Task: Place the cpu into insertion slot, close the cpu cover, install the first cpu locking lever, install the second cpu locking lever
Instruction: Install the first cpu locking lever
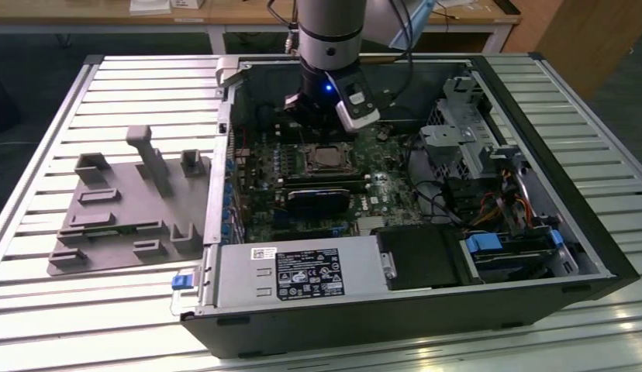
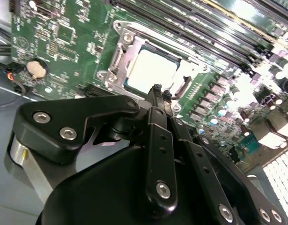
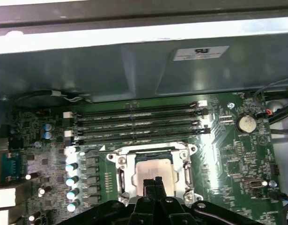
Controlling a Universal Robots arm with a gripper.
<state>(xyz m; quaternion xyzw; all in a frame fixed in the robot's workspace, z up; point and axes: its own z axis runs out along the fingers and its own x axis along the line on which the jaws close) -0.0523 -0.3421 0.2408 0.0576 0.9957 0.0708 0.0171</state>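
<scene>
The cpu (image 3: 154,169) lies flat, pale face up, in the insertion slot (image 1: 326,159) on the green board. The silver cpu cover (image 3: 121,174) is down around it, and the chip shows through its window. In the second wrist view the cpu (image 2: 151,70) sits framed by the cpu cover (image 2: 116,60). My gripper (image 3: 153,183) is shut with nothing between its black fingers, the tips hovering at the socket's edge. In the second wrist view the gripper (image 2: 156,90) points at the chip's near side. I cannot tell how the locking levers stand. In the exterior view the gripper (image 1: 312,128) hangs inside the case just behind the socket.
The open computer case (image 1: 569,256) lies on a slatted metal table (image 1: 114,310). Memory sticks (image 3: 139,124) run beside the socket, and a coin battery (image 3: 247,123) sits nearby. A black block (image 1: 321,200), the power supply (image 1: 300,275) and drive cages (image 1: 476,139) crowd the case. A grey fixture (image 1: 125,209) lies outside on the exterior view's left.
</scene>
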